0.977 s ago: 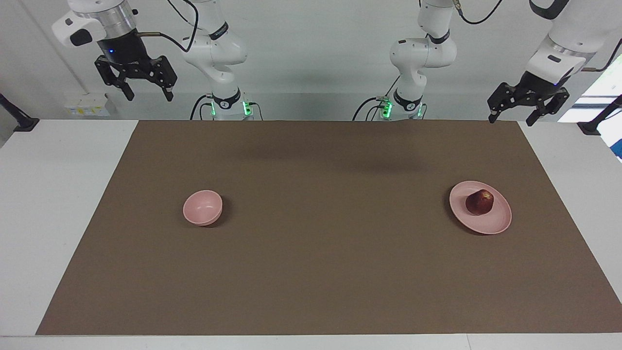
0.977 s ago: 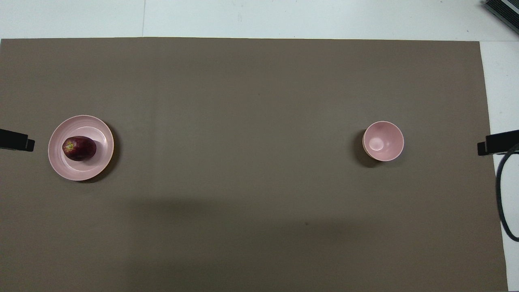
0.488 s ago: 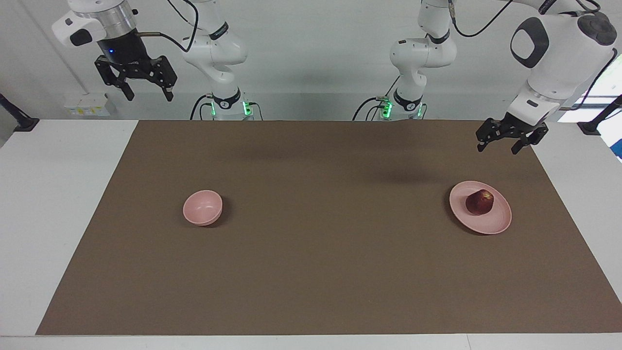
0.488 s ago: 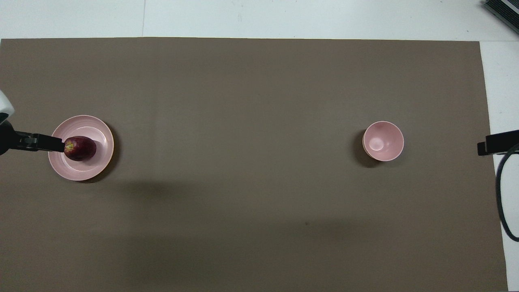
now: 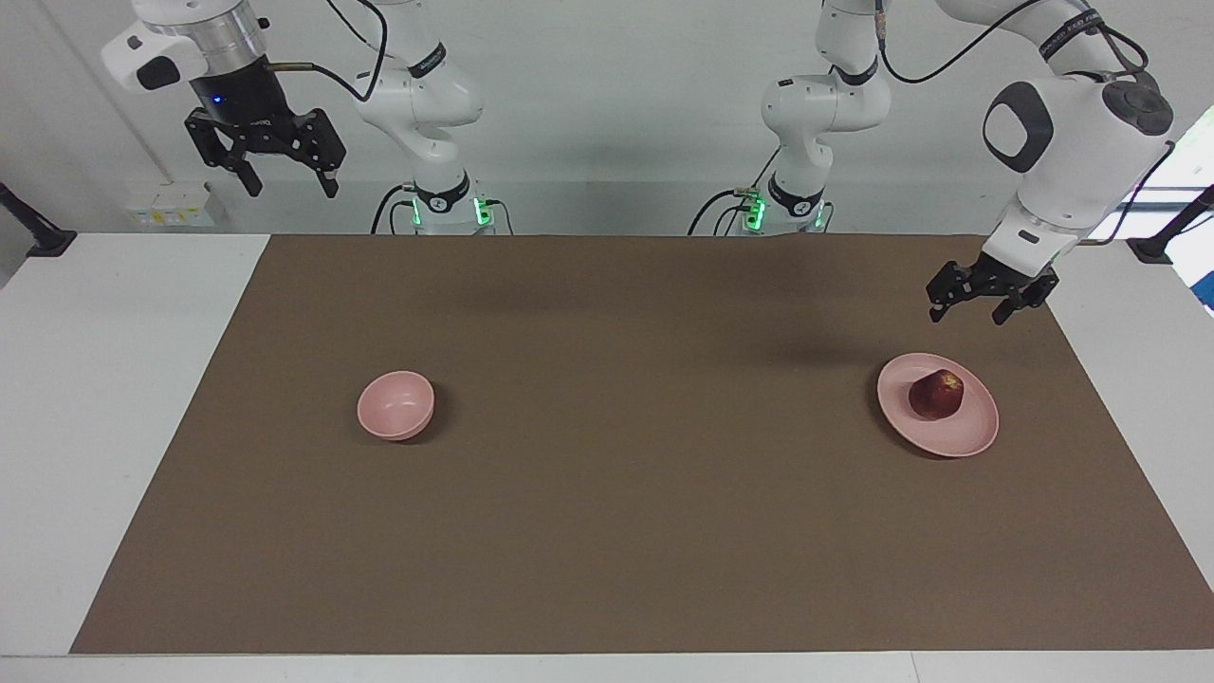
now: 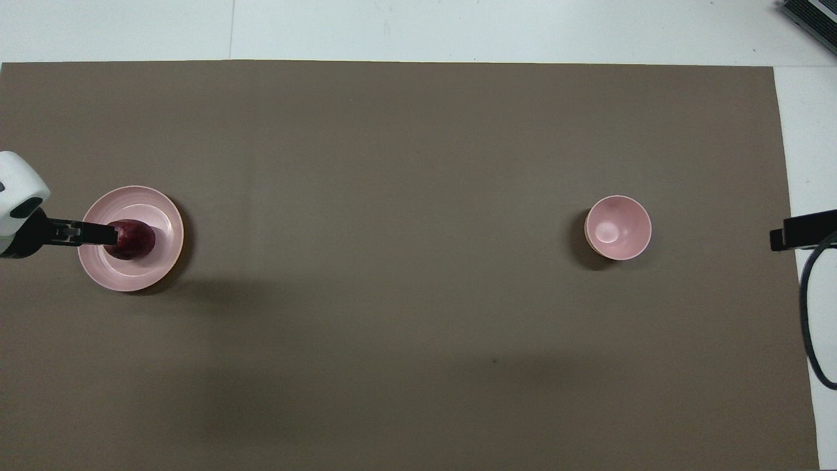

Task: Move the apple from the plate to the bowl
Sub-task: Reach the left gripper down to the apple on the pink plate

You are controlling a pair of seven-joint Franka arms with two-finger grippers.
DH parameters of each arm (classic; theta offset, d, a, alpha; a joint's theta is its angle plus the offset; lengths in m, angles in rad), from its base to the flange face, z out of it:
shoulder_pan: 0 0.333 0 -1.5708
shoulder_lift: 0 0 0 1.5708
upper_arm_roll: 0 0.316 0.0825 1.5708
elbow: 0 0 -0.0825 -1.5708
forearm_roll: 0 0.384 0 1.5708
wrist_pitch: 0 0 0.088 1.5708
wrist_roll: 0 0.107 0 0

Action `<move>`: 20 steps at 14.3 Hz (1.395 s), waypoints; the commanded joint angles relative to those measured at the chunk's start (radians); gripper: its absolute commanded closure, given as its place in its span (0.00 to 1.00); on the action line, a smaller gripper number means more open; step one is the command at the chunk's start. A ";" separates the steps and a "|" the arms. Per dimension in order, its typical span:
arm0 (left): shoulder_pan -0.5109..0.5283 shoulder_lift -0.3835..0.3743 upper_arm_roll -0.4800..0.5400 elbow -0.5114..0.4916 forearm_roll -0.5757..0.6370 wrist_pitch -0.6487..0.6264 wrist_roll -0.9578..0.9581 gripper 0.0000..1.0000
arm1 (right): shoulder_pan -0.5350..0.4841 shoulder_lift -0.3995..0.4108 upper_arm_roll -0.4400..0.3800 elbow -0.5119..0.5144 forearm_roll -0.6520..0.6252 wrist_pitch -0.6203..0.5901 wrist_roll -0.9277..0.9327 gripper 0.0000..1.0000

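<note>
My left gripper [image 5: 979, 305] hangs in the air over the apple [image 5: 936, 394], its two fingers spread apart and holding nothing; from the facing view it is plainly above the fruit and not touching it, while from above its dark fingers [image 6: 91, 233] cover part of the apple [image 6: 134, 241]. The apple is dark red with a yellowish patch and lies on the pink plate [image 5: 967, 436], a little off the plate's middle. The plate sits on the brown mat [image 5: 626, 531] toward my left arm's end of the table. The small pink bowl [image 5: 395, 405] stands upright and has nothing in it; it is well apart from the plate, toward my right arm's end of the table, about as far from me as the plate is. My right gripper [image 5: 281, 178] waits high up by that end of the table, just past the mat's edge on that side, fingers spread and holding nothing. There is dark lettering on the bands of both arms, but I cannot read it, and I can make out no label or brand on the plate, bowl or mat.
</note>
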 commanded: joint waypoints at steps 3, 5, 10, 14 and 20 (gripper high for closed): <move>0.021 0.108 -0.008 -0.050 0.008 0.205 0.015 0.00 | -0.004 -0.007 0.002 0.000 0.005 -0.008 -0.002 0.00; 0.041 0.147 -0.008 -0.051 0.007 0.259 0.015 0.00 | -0.004 -0.007 0.002 -0.002 0.005 -0.008 -0.002 0.00; 0.061 0.153 -0.011 -0.148 0.003 0.370 0.013 0.00 | -0.004 -0.006 0.002 -0.002 0.005 -0.008 -0.002 0.00; 0.057 0.153 -0.011 -0.148 0.002 0.367 0.012 0.49 | -0.004 -0.007 0.002 -0.002 0.005 -0.008 -0.002 0.00; 0.044 0.118 -0.012 -0.131 0.003 0.347 0.013 1.00 | -0.004 -0.007 0.002 0.000 0.005 -0.008 -0.002 0.00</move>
